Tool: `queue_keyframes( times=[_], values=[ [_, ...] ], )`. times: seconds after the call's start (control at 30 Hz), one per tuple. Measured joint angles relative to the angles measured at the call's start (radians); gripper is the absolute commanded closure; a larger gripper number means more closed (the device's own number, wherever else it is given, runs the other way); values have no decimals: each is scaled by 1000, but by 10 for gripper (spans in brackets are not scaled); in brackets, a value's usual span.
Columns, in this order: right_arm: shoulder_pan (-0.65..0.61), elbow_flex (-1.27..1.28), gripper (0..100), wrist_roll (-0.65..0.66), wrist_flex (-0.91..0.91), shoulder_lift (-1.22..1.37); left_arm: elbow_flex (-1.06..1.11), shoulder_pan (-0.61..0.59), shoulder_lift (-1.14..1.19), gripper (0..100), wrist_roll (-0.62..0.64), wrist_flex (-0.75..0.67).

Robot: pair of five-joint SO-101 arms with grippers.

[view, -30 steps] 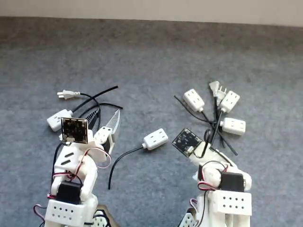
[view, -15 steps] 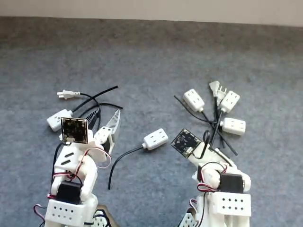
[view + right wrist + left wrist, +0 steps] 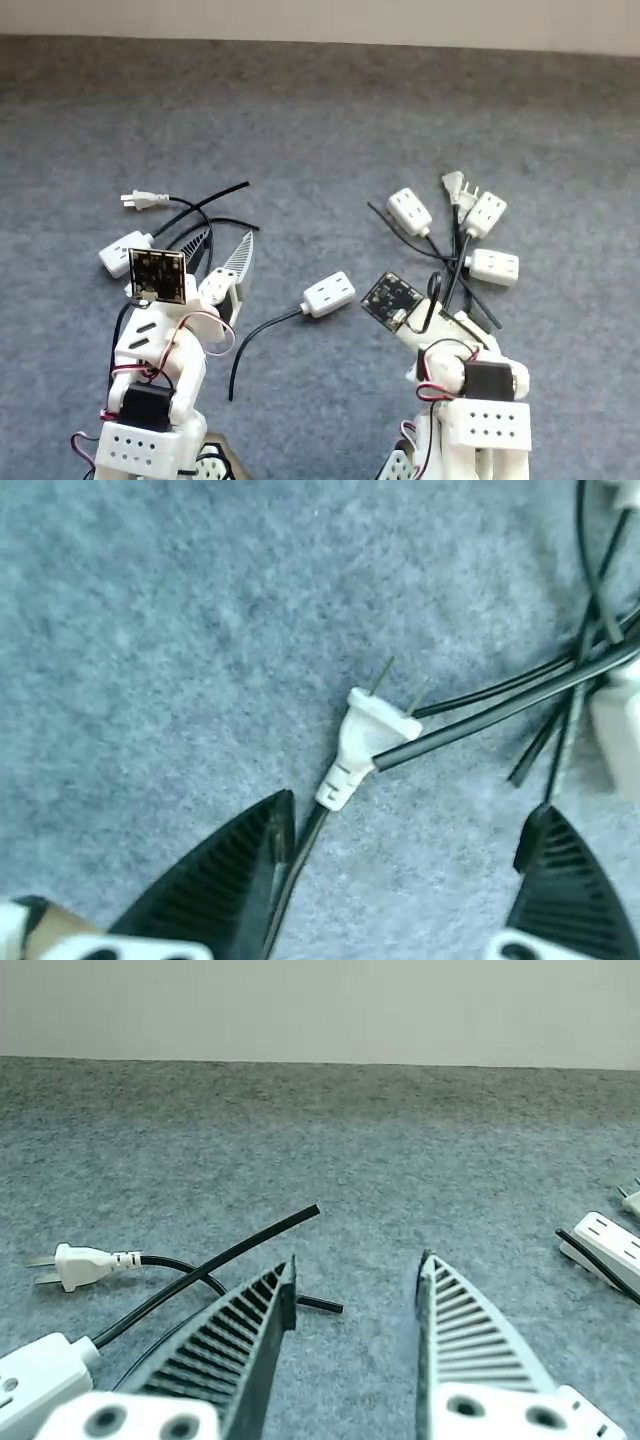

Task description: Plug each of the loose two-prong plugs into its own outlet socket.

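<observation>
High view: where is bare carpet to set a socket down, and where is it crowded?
Free: the far carpet strip along the wall, and the gap between the left plug and the right socket cluster, beyond the middle socket. Crowded: that cluster's tangled cables, and ahead of the left end effector.

White two-prong plug flat on grey carpet, just beyond wide-apart black jaws, black cords alongside.
</observation>
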Motion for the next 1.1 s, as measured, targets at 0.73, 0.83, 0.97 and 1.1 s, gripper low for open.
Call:
queue_keyframes(
  times=[0.73, 0.83, 0.97, 1.1],
  values=[
    [-40, -264, 661, -338, -327, 822, 0, 0, 0, 793, 0, 0],
    [-40, -304, 714, -342, -334, 901, 0, 0, 0, 793, 0, 0],
    [-25, -358, 796, -344, -334, 964, 0, 0, 0, 793, 0, 0],
    [28, -427, 808, -350, -334, 1016, 0, 0, 0, 793, 0, 0]
  ],
)
